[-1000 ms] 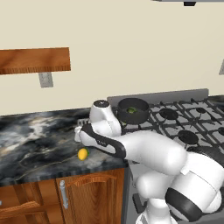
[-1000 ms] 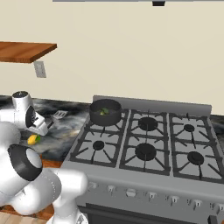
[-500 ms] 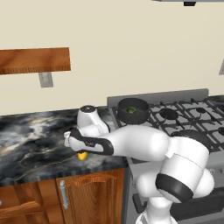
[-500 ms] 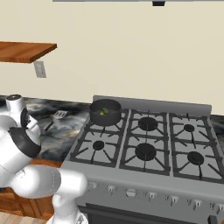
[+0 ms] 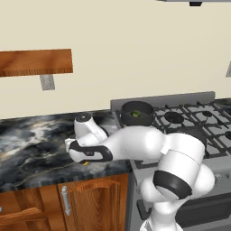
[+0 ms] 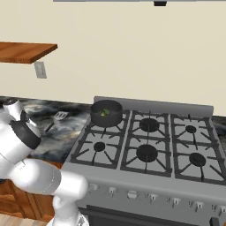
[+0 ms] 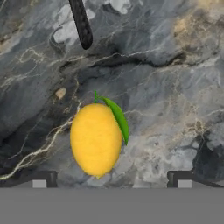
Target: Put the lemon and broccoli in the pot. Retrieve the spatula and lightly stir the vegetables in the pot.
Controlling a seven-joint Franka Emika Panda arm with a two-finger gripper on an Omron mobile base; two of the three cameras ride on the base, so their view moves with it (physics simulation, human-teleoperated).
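Note:
The yellow lemon (image 7: 96,139), with a green leaf, lies on the dark marble counter (image 7: 175,87). My gripper (image 7: 111,181) hangs right over it, open wide, with one fingertip (image 7: 39,178) on each side of the lemon's near end and nothing held. Beyond the lemon shows the black handle end of the spatula (image 7: 82,24). In the right base view the spatula (image 6: 56,119) lies on the counter left of the stove. The dark pot (image 5: 136,113) stands on the stove's back left burner with the green broccoli (image 6: 105,112) inside it.
The gas stove (image 6: 150,145) with several burners is to the right of the counter. A wooden shelf (image 5: 36,62) hangs on the wall above. The counter's front edge (image 5: 45,178) and wooden cabinets run just below my hand.
My arm has swung left and down over the lemon, and my hand now covers it in the left base view. The gripper has stayed open. Pot, broccoli and spatula have not moved.

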